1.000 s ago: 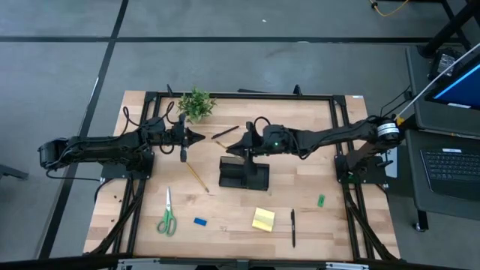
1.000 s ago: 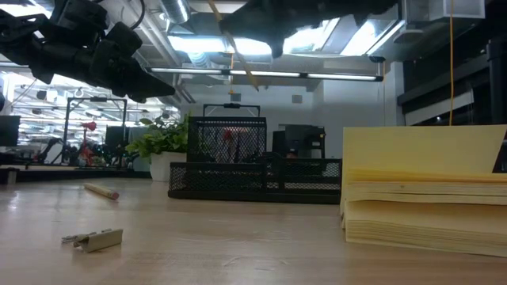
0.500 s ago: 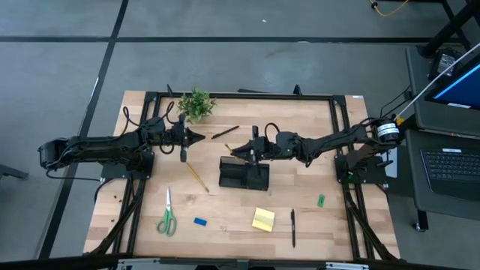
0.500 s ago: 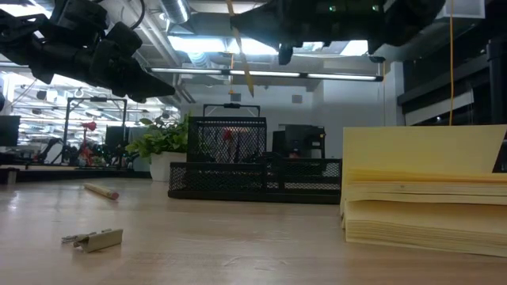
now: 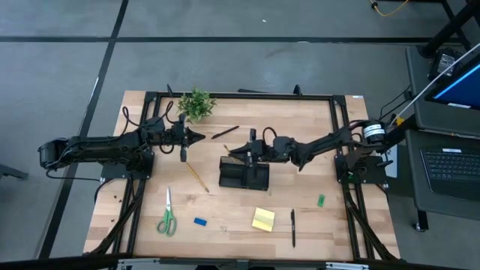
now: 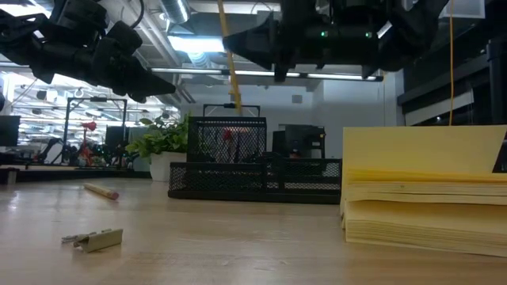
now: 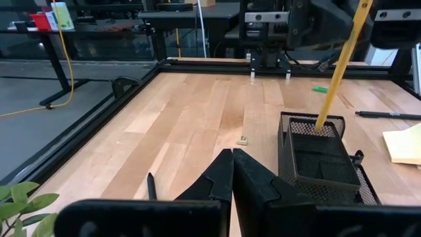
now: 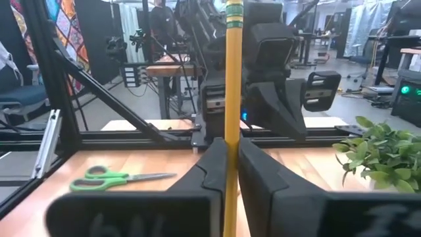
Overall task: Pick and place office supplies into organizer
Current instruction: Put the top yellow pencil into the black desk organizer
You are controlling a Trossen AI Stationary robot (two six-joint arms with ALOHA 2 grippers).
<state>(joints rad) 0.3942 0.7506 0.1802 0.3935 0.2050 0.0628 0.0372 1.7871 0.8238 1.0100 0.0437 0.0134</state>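
A yellow pencil (image 6: 230,75) hangs nearly upright in my right gripper (image 5: 232,152), which is shut on it. The gripper is over the far left part of the black mesh organizer (image 5: 244,174). The pencil's lower end (image 7: 321,122) is at the top rim of the organizer's taller section. My left gripper (image 5: 201,137) is shut and holds nothing, above the table left of the organizer. On the table lie another pencil (image 5: 196,177), green-handled scissors (image 5: 166,214), a blue block (image 5: 199,221), a yellow sticky pad (image 5: 263,219), two black pens (image 5: 292,227) (image 5: 225,133) and a green piece (image 5: 320,200). My right gripper pinches the pencil's shaft (image 8: 231,141) between its two fingers. The fingers are level, come from the table's right side and lie across the pencil. The pencil stands nearly upright, reaching above and below the fingers, and is clear of the table.
A small leafy plant (image 5: 196,103) stands at the far left, behind my left gripper. Black frame rails (image 5: 247,95) run round the tabletop. A small clip-like piece (image 6: 93,238) lies near the low camera. Bare wood lies left of the organizer.
My right gripper has come down over the organizer and tipped toward level, staying shut on the pencil. The pencil has swung from slanted to nearly upright, and its lower end has sunk to the top of the organizer's taller section.
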